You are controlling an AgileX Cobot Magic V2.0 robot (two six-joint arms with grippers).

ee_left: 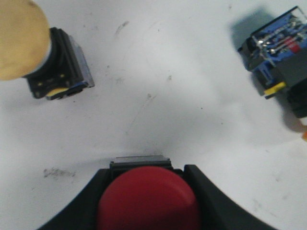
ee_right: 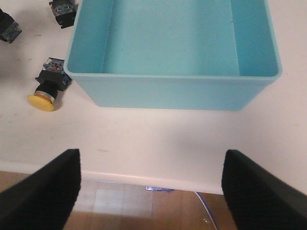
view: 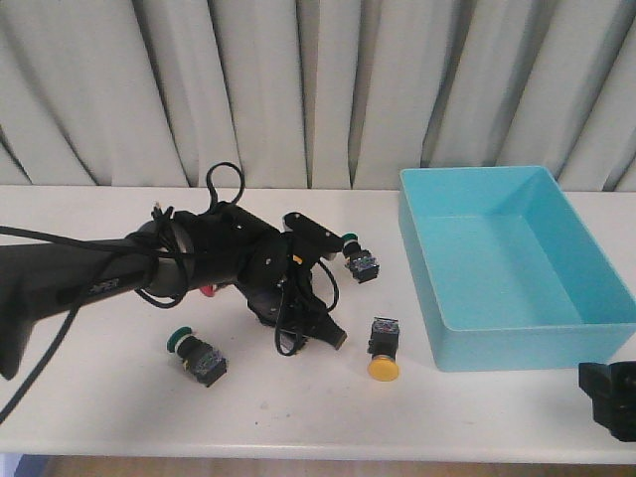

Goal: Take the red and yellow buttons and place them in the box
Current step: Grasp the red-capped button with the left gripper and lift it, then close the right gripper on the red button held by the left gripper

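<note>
Front view: black left arm reaching low over the white table (view: 99, 397), its left gripper (view: 318, 323) angled down toward the tabletop, a speck of red cap just visible beside the wrist. Yellow-capped push-button switch with a black body (view: 383, 350) lying on its side just beside the left wall of the large turquoise plastic box (view: 517, 263), outside it. Green-capped switch on the near left (view: 195, 355) and another green-capped switch (view: 358, 260) farther back, both outside the task and left alone. Box standing open and showing no button inside, ready as the drop point. Right gripper (view: 608, 395) parked at the table's near right corner.

Left wrist view: red mushroom-capped push-button switch (ee_left: 148, 201) seated between the two black fingers, clenched by them, likely for carrying to the box. Yellow button and a blue-backed switch body (ee_left: 280, 57) lying apart on the table.

Right wrist view: black fingers (ee_right: 41, 191) spread wide and holding nothing, hanging over the table edge in front of the box, yellow button resting near the box's corner.
</note>
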